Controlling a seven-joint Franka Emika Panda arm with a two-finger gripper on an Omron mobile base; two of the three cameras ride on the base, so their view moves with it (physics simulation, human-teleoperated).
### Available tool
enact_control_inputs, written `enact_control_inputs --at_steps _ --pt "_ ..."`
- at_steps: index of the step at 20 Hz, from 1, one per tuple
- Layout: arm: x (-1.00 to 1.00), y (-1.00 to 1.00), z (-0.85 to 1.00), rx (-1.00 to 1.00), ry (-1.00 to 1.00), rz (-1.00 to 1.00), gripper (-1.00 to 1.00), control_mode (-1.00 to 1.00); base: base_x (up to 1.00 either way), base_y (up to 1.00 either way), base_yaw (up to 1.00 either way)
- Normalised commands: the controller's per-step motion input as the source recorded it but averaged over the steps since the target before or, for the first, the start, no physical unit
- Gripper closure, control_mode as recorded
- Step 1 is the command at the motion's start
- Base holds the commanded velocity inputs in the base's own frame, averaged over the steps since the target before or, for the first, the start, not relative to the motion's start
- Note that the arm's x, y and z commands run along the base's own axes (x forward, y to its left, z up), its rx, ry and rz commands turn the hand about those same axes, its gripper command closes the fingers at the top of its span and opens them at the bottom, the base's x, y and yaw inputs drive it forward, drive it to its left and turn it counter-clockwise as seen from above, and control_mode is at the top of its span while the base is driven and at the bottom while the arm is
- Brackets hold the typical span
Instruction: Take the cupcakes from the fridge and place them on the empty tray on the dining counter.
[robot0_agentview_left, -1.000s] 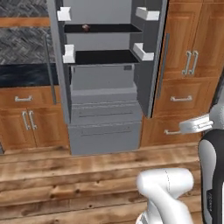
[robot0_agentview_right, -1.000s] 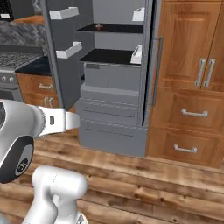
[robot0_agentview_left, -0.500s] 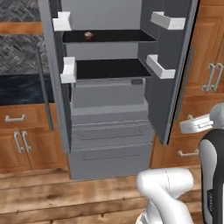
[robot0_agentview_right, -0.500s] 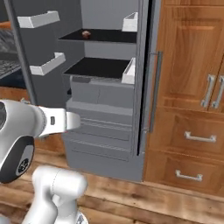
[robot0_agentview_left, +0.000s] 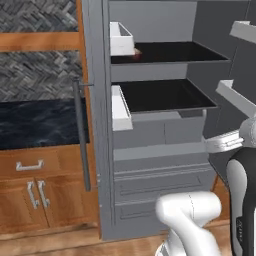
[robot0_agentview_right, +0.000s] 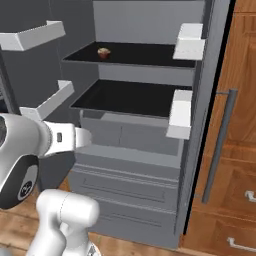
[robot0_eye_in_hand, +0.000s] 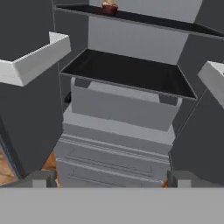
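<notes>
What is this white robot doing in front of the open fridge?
The white arm faces the tall grey fridge, whose doors stand open. A small cupcake with a pale top and dark reddish-brown wrapper sits on the upper black shelf, toward its left. The two-finger gripper is open and empty, pointing into the fridge well below that shelf. Nothing has been picked up yet.

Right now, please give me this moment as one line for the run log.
fridge: doors open | cupcake: on upper black shelf, left side | tool: open, empty, facing the shelves, apart from the cupcake | step: grasp not yet done
</notes>
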Motion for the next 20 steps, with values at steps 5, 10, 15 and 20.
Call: enact_control_inputs --at_steps 5,10,15,20 --pt "0.0 0.0 0.0 0.0 0.0 0.0 -1.0 1.0 0.78 -0.59 -0.02" --pt "0.0 0.0 0.0 0.0 0.0 0.0 -1.0 1.0 0.84 -0.96 0.03" --pt "0.0 0.0 0.0 0.0 0.0 0.0 -1.0 1.0 1.0 0.08 0.01" --pt "0.0 0.0 0.0 0.0 0.0 0.0 -1.0 1.0 1.0 0.71 -0.1"
